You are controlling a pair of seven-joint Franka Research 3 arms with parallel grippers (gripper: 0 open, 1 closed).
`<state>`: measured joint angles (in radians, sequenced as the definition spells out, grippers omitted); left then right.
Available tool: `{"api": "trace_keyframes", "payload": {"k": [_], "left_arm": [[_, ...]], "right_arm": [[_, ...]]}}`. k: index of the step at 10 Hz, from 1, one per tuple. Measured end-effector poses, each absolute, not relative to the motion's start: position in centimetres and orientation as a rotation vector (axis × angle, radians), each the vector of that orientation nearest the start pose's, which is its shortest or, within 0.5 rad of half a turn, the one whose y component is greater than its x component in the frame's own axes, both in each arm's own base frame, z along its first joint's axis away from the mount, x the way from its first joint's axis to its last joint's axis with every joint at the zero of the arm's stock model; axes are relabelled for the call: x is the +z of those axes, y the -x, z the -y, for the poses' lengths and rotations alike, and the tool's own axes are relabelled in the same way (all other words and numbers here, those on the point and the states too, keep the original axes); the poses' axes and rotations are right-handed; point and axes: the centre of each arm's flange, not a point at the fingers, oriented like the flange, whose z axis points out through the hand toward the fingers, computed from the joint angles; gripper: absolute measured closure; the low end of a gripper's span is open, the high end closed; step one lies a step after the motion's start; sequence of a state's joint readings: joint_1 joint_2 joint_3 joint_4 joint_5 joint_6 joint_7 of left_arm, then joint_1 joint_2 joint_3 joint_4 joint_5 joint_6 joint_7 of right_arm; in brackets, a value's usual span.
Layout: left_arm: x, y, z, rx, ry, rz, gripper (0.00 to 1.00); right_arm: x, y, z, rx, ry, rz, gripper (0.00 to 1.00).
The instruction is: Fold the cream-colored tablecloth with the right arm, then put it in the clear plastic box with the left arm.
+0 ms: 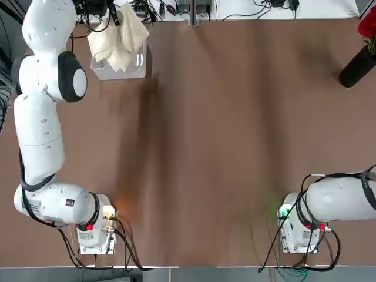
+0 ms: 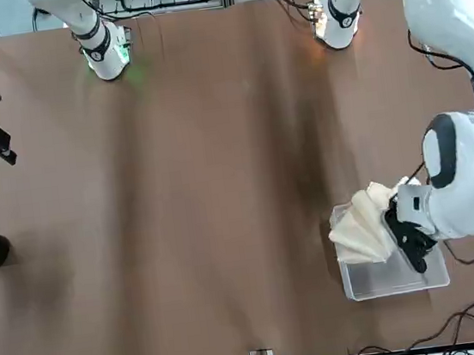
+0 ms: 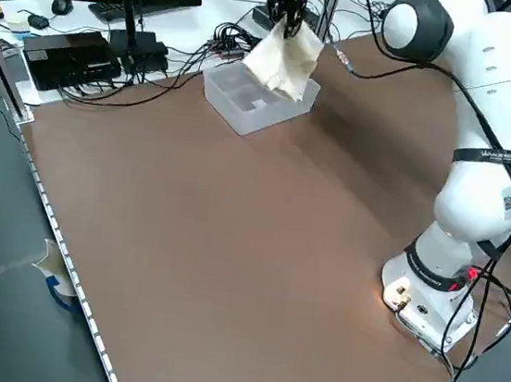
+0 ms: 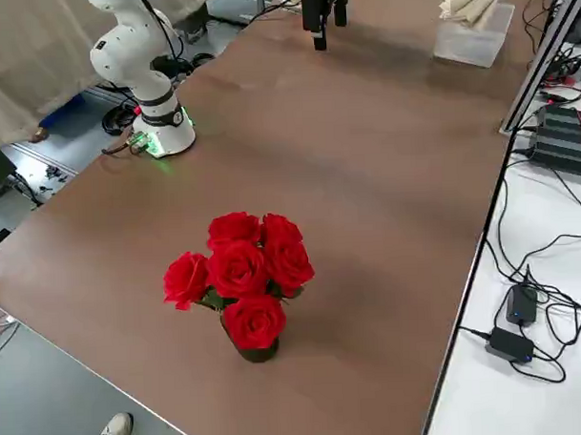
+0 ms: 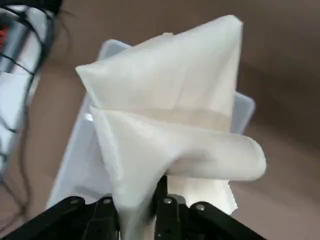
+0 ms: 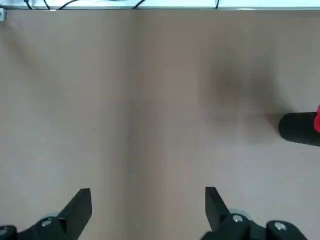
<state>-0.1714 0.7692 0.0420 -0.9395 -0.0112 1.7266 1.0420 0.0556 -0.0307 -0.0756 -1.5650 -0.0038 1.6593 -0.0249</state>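
Cloth hung bunched over the box, far-left corner of the table, about eleven o'clock in the overhead view. Dangled straight down from the left gripper, pinched at one gathered edge between clenched fingers, so that the folds fell below the grip toward the box opening. Long axis roughly vertical, the lower folds seemingly at or just inside the rim; contact with the box floor impossible to tell. Looked plain cream, soft, in several loose layers with rounded creases and one pointed corner sticking out, wider than the box in places. Box translucent, whitish-walled, standing flat near the table's far edge.

Coming move, as a guess: a straight lowering and release, turning on the bundle sitting squarely over the opening rather than draped on a wall. Risk of a corner hanging outside the rim.

Left arm plainly the nearer, directly above the box. Right gripper well apart, spread wide and empty above bare table on the right half, toward three o'clock. Vase of red roses at the far-right edge, about two o'clock, clear of everything.
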Motion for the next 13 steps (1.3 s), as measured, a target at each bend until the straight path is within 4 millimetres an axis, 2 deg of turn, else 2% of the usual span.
{"api": "trace_keyframes", "payload": {"k": [2, 4, 6, 8, 9, 12, 13], "left_arm": [[42.8, -76.2, 11.0, -0.058, 2.448, -1.742, 0.84], [40.9, -76.6, 12.2, 0.004, 2.347, -1.755, 0.84], [39.0, -76.7, 12.6, 0.046, 2.321, -1.771, 0.84], [38.8, -76.7, 12.1, 0.103, 2.244, -1.808, 0.84], [38.9, -76.2, 12.4, 0.156, 2.226, -1.867, 0.84], [39.0, -73.9, 15.6, 0.288, 2.229, -2.014, 0.84], [38.8, -73.8, 15.7, 0.304, 2.206, -2.052, 0.84]], "right_arm": [[65.3, -55.4, 1.2, -0.196, 3.14, 0.005, 0.0], [65.3, -55.4, 1.2, -0.196, 3.14, 0.004, 0.0], [65.3, -55.4, 1.2, -0.196, 3.14, 0.003, 0.0], [65.3, -55.4, 1.2, -0.196, 3.14, 0.001, 0.0], [65.3, -55.4, 1.2, -0.196, 3.139, 0.0, 0.0], [65.3, -55.4, 1.2, -0.196, 3.139, 0.0, 0.0], [65.3, -55.4, 1.2, -0.196, 3.139, -0.001, 0.0]]}}
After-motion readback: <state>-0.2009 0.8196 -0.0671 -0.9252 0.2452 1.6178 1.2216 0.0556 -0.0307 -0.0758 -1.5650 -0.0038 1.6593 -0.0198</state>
